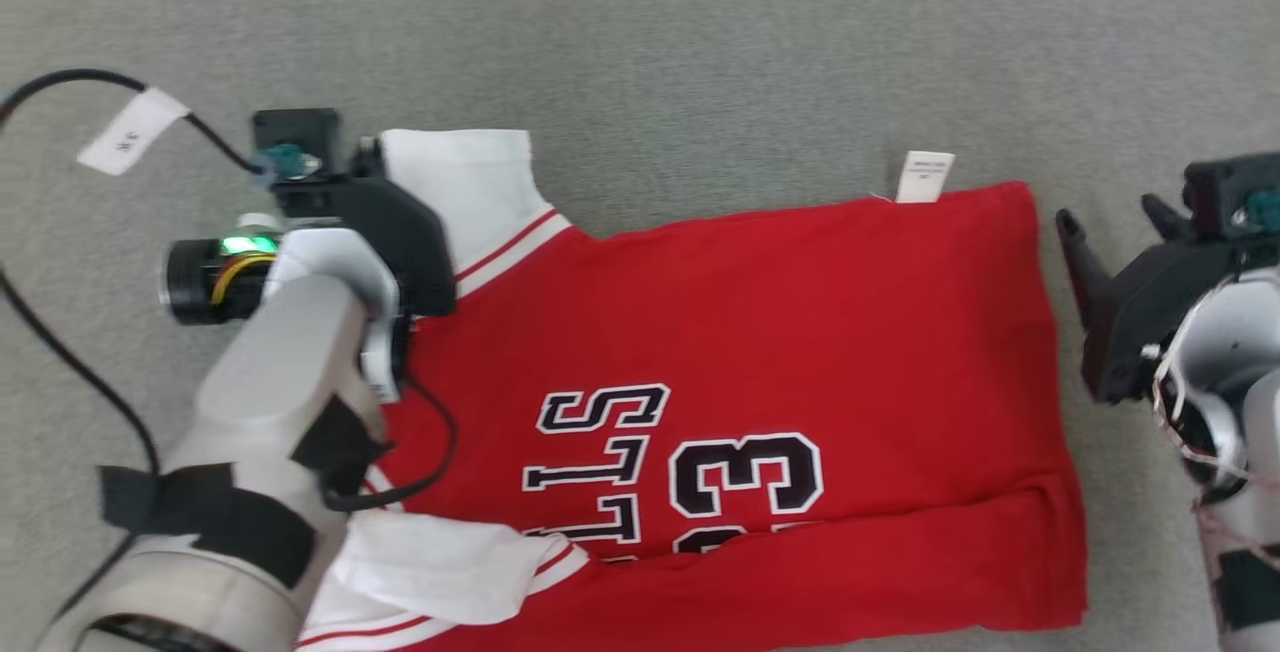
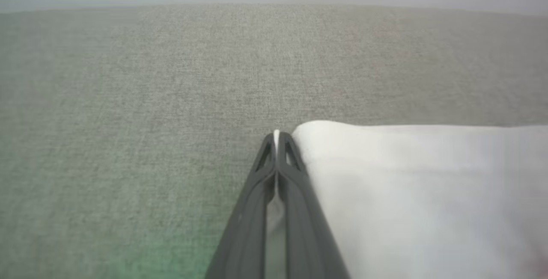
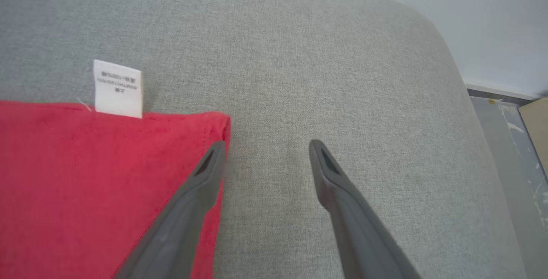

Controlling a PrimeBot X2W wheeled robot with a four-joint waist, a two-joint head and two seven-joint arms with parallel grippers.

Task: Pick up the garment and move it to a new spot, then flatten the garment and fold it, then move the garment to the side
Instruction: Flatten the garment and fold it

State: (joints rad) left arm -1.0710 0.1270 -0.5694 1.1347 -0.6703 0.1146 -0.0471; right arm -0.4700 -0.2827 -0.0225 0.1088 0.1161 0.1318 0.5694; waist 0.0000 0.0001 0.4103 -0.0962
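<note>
Head view, itemised largest first.

1. Room: a pale wall and a strip of scuffed grey floor lie beyond the surface's rounded far edge in the right wrist view.
2. Surface: grey woven upholstery, matte and slightly napped; likely to drag on any cloth pulled across it.
3. Red basketball jersey: spread across the middle of the surface, lettering and numerals up, its near long edge folded over the lower numerals.
4. White sleeve: at the jersey's left end, lying flat.
5. Left gripper: jaws pressed together on a thin sliver of that sleeve's edge.
6. Right gripper: jaws wide apart and empty, one finger over the jersey's red corner, the other over bare upholstery.
7. Care label: sticks out past the far hem.
8. Tagged cable: runs by the left wrist.

Risks: the left pinch looks shallow, so a lift could let the sleeve slip. Pulling from that end alone, with the right jaws unclosed, could skew the jersey and spoil the fold. Closing the right jaws where they stand might catch only a single layer of the corner.
</note>
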